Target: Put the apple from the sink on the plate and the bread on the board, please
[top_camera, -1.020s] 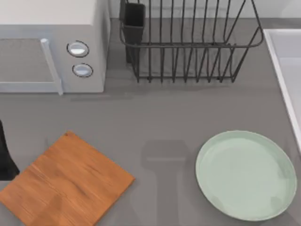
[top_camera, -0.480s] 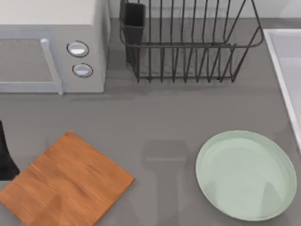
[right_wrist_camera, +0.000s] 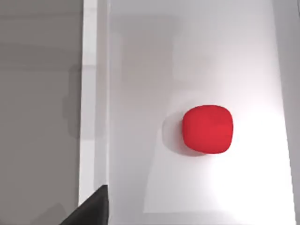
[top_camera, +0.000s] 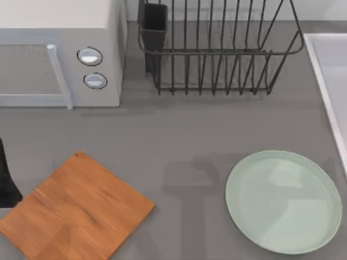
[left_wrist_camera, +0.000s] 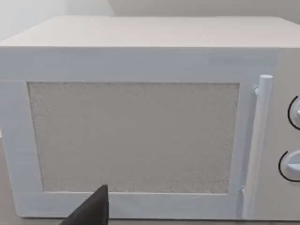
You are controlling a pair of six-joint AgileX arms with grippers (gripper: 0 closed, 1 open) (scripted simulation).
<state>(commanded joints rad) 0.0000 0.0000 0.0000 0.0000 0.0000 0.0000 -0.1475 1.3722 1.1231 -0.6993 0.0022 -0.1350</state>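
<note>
Nearest the top view's lower edge: a square, flat orange-brown wooden board (top_camera: 76, 208) with clear grain, lying turned like a diamond at the left. At the right, well apart from it, a large round pale mint-green plate (top_camera: 283, 201) with a shallow raised rim, bare. Both rest on a smooth matte grey table (top_camera: 179, 130).

At the left edge I see a dark sliver of my left arm (top_camera: 6, 181), beside the board. In its wrist view a black fingertip (left_wrist_camera: 91, 211) points toward a boxy white microwave (left_wrist_camera: 140, 117) with a speckled grey door panel and a slim cylindrical handle. I cannot tell whether that gripper is open or closed.

My right wrist view looks down into the white, smooth-walled sink (right_wrist_camera: 89, 103) with its pale straight rim. A small glossy red rounded apple (right_wrist_camera: 207, 129) sits on the sink floor, untouched; one black fingertip (right_wrist_camera: 93, 208) lies near the rim. I cannot tell that gripper's state either.

Farther back: the microwave at the left, a black wire dish rack (top_camera: 217, 49) at centre, sink rim at the right.
</note>
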